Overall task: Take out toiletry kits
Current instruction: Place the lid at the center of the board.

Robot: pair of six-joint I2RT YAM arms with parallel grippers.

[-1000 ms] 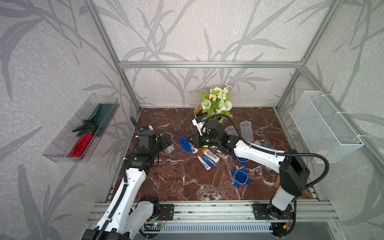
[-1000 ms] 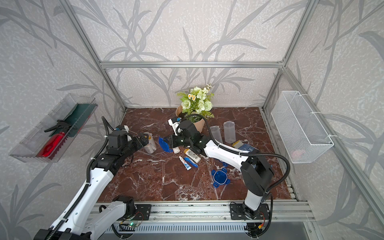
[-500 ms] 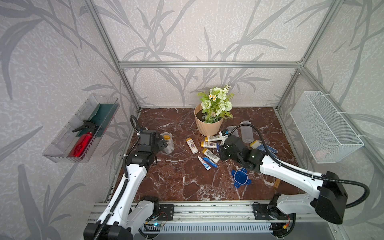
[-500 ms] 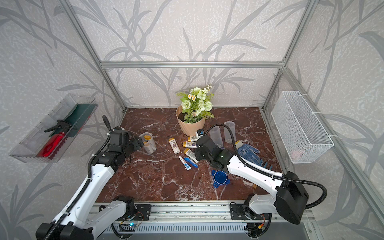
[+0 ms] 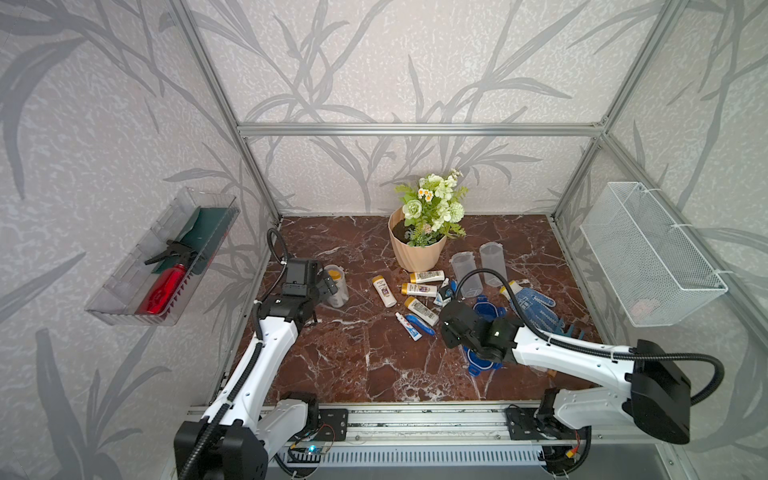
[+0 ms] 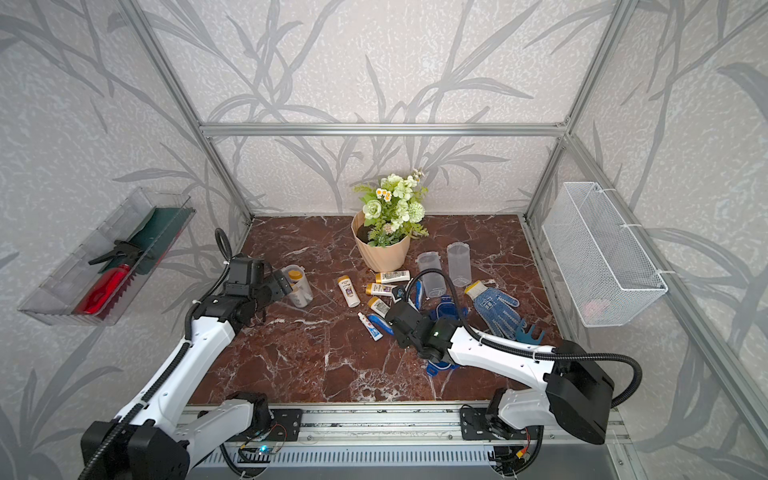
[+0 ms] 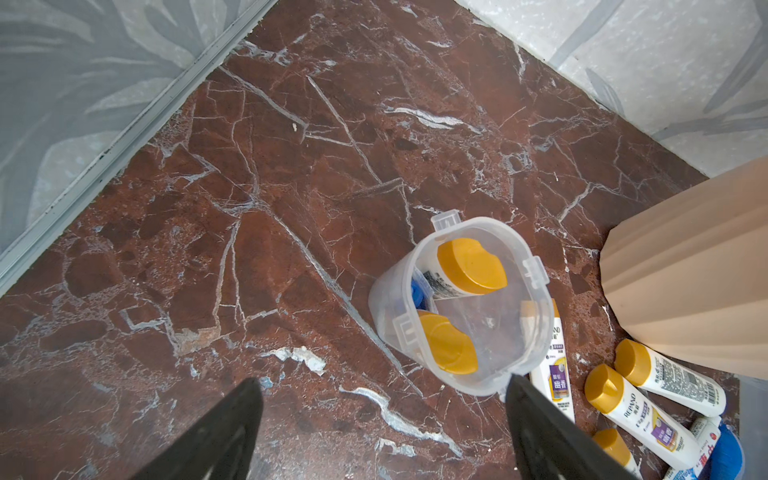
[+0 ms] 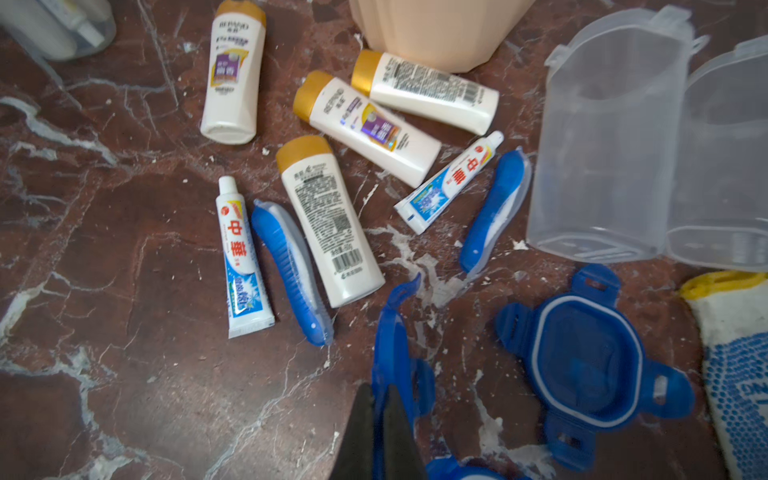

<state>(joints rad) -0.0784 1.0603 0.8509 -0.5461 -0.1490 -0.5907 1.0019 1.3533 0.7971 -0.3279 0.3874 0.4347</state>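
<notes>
Bright, even light, soft shadows, top views bowed at edges — right wrist view slightly blurred

White-shelled L arm (image 5: 270,338) & R arm (image 5: 573,353): glossy covers, black joint housings (image 5: 286,309), big black shoulder blocks (image 5: 660,390). Black ribbed cable (image 5: 722,376) runs along each. Tiny green LED (image 5: 496,332) at R wrist. L gripper (image 7: 382,380) fingers (image 7: 216,436) black, tapered.

The bench (image 7: 291,124) is glossy red-brown marble-look stone, white-veined, edged by a matt metal frame (image 5: 415,129). The jar (image 7: 478,332) is cloudy translucent plastic; mini bottles (image 8: 332,220) are smooth glossy white plastic with gold caps, toothpaste tubes (image 8: 241,253) shiny printed film, toothbrushes (image 8: 291,266) and blue lid (image 8: 392,328) glossy blue plastic. The glove (image 8: 731,332) is knitted cloth with blue dots; the pot (image 7: 685,270) is matt, ribbed, beige.
</notes>
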